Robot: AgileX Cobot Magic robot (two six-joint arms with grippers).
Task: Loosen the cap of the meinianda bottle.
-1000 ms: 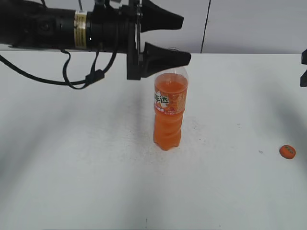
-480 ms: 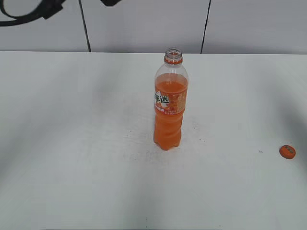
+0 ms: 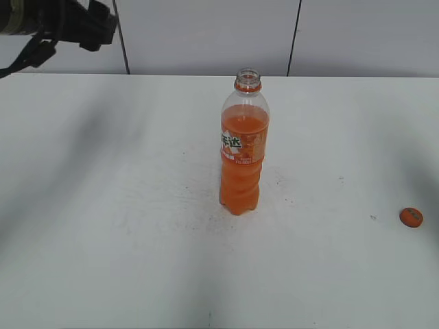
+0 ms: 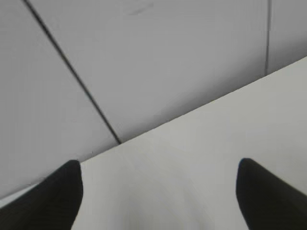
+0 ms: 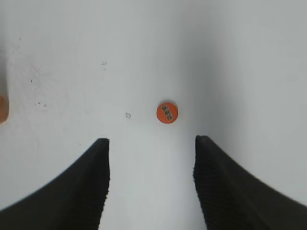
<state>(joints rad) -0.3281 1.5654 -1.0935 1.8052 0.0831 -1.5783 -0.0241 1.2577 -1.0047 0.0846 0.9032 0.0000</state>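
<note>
The meinianda bottle (image 3: pixel 242 151) stands upright mid-table, its neck open with the orange ring showing and no cap on it. The cap (image 3: pixel 411 217) lies flat on the table far to the right; it also shows in the right wrist view (image 5: pixel 167 113). My right gripper (image 5: pixel 151 143) is open and empty, hovering above the table just short of the cap. An orange sliver of the bottle (image 5: pixel 2 108) shows at that view's left edge. My left gripper (image 4: pixel 158 167) is open and empty, facing the back wall; part of its arm (image 3: pixel 55 20) shows top left in the exterior view.
The white table (image 3: pixel 123 226) has faint specks around the bottle. A grey panelled wall (image 3: pixel 206 34) runs along the table's far edge.
My left arm has drawn back from the bottle's neck to the upper left, leaving the open neck exposed. Bottle and cap have not moved.
</note>
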